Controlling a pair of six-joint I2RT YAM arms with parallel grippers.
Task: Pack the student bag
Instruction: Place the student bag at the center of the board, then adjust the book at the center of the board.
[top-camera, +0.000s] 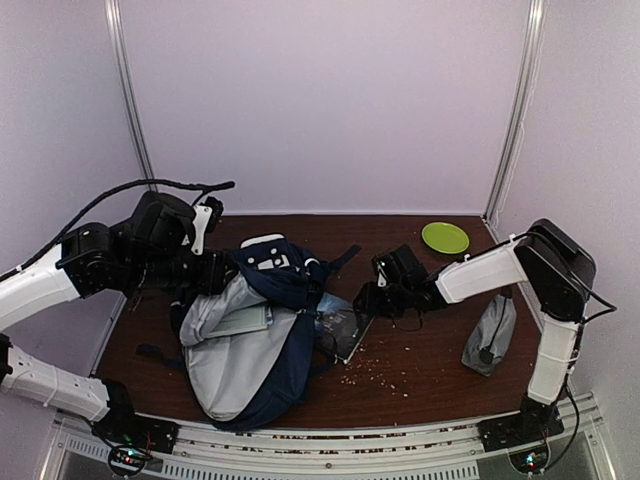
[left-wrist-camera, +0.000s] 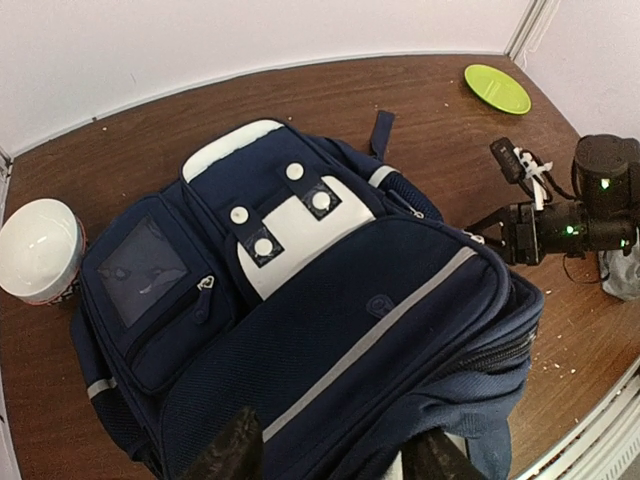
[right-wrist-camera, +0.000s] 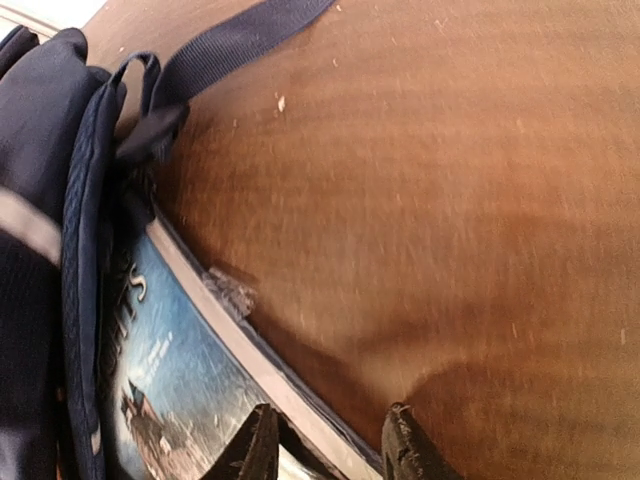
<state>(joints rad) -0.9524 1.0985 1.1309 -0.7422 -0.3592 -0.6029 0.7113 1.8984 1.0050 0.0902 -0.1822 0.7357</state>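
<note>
The student bag (top-camera: 262, 340) lies in the middle-left of the table, its mouth open and the grey lining showing. In the left wrist view its navy front with the white buckle patch (left-wrist-camera: 330, 300) fills the frame. My left gripper (top-camera: 218, 270) (left-wrist-camera: 335, 462) hovers open at the bag's far upper edge, fingers apart over the navy fabric and holding nothing. A blue-covered book (top-camera: 345, 330) (right-wrist-camera: 170, 370) lies flat against the bag's right side (right-wrist-camera: 40, 150). My right gripper (top-camera: 366, 297) (right-wrist-camera: 333, 450) is low at the book's far edge. Its fingers straddle that edge, with a gap still showing.
A white bowl (left-wrist-camera: 38, 250) stands left of the bag. A green plate (top-camera: 445, 237) (left-wrist-camera: 497, 88) sits at the back right. A small grey pouch (top-camera: 490, 335) lies at the right edge. Crumbs (top-camera: 375, 372) dot the wood. A bag strap (right-wrist-camera: 230, 40) trails across the table.
</note>
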